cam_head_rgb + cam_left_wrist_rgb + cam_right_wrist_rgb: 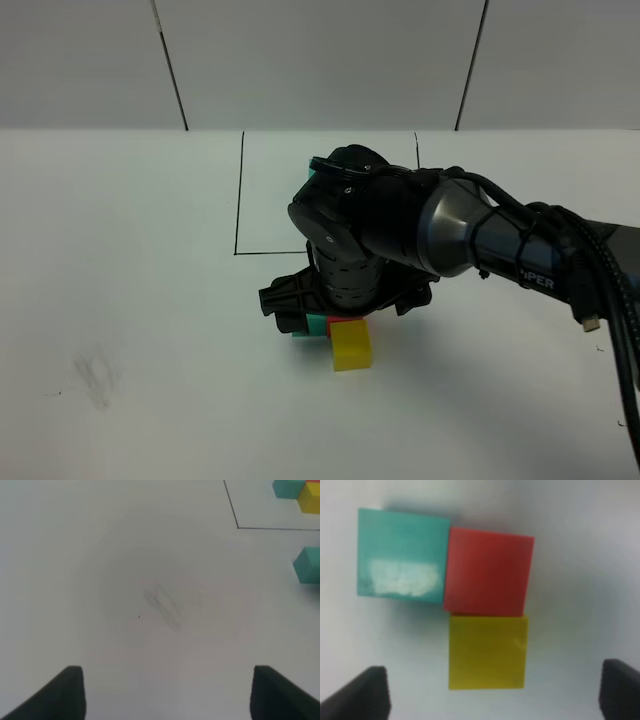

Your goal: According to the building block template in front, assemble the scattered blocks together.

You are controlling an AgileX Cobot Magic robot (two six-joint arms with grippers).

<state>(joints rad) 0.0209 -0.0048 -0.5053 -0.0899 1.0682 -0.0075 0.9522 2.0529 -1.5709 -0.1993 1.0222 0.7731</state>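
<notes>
Scattered blocks now sit joined in an L on the white table point(120, 300): in the right wrist view the teal cube point(400, 554) touches the side of the red cube point(489, 572), and the yellow cube point(487, 652) touches the red one's adjoining side. From the high camera they lie just in front of the black outline point(240, 190), mostly under the right arm point(400, 225), with the yellow cube clearest. The right gripper point(492, 690) hangs directly above the cluster, its two dark fingers spread wide and holding nothing, one finger point(362, 692) well clear of the cubes on the teal side and the other out past the red and yellow side. The building block template point(297, 492) lies inside the outline; only its teal and yellow cubes and a sliver of its red one show at the edge of the left wrist view. The left gripper point(167, 692) is wide apart and empty over bare table bearing a faint grey smudge point(162, 605), with open surface all round it.
</notes>
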